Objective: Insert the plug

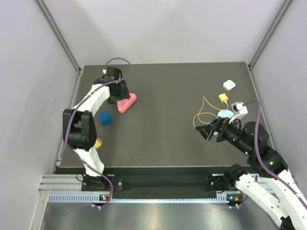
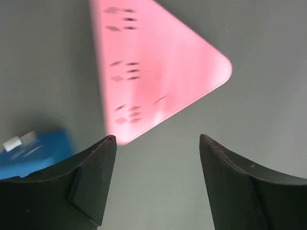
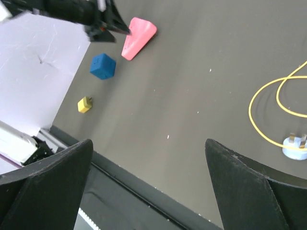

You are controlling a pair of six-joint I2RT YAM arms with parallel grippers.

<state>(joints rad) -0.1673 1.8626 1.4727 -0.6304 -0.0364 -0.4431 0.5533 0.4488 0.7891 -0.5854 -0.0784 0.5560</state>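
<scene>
As right gripper (image 1: 206, 132) gapes, plug (image 1: 223, 97) lies untouched.

Dark matte table (image 1: 163, 146); plain pale-grey walls (image 1: 168, 28) around.

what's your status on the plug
Left gripper open over pink wedge. Right gripper open, empty. Plug on table by white block, ungripped. Blue disc between it and right gripper.

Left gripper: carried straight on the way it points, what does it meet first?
Probably the near corner of the pink block, just ahead of the open left gripper; depth is unclear, so it could reach bare table beside that corner first.
</scene>
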